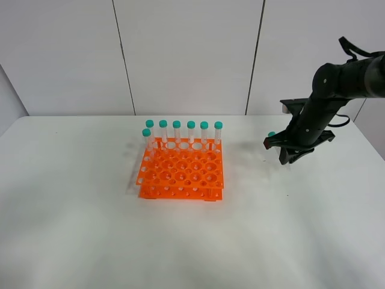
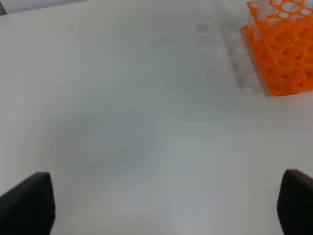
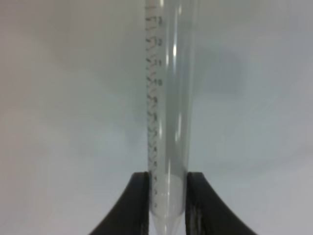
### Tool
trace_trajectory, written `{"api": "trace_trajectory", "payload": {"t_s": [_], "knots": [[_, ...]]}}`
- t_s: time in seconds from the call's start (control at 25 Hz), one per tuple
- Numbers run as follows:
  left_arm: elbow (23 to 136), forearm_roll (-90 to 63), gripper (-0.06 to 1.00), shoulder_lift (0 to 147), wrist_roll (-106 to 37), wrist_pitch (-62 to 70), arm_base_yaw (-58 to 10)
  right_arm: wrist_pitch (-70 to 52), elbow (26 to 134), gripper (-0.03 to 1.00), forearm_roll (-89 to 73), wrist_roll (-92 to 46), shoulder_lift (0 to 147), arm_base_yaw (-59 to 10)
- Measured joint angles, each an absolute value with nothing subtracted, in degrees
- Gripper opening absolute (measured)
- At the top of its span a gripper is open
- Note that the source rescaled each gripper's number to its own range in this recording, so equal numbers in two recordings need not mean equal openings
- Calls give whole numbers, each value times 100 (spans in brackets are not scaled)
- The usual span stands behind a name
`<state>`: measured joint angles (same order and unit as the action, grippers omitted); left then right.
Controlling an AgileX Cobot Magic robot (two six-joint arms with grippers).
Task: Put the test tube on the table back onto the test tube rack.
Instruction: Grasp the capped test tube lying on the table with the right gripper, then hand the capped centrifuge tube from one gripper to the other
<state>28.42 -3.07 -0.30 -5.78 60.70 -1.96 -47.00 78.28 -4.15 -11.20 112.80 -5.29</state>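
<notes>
- Right fingers [image 3: 129,208]: clamped on tube [image 3: 166,98], one on each side, just above its conical tip.
- Tube: clear, printed scale down one side, running straight out from the fingers, with worktop [image 1: 72,229] behind it in the right wrist view.
- High view: tube held at right side of worktop, well apart from rack [image 1: 181,171]. Only teal cap [image 1: 272,134] showing, poking out on the rack side of black right arm [image 1: 337,90].
- Tube touching worktop or lifted off it: cannot tell.
- Left fingers [image 2: 29,203]: wide apart, over worktop, with rack corner at the edge of left wrist view.
- Rack: orange, two-tier, grid of round holes, standing mid-worktop.
- Racked tubes [image 1: 190,132]: teal-capped, upright, lined along far row, one more at left end of next row.
</notes>
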Motion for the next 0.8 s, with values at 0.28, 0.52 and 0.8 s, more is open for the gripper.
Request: {"api": "trace_trajectory", "payload": {"t_s": [0.28, 0.52, 0.8], "knots": [[2842, -303, 100, -30, -578, 6070, -196, -4515, 7828, 2, -505, -1257, 10418, -529], [2842, -291, 100, -30, -578, 6070, -196, -4381, 7828, 2, -1188, -1650, 9438, -529], [2842, -291, 100, -30, -578, 6070, -196, -4052, 7828, 2, -1914, -2472, 8348, -709]]}}
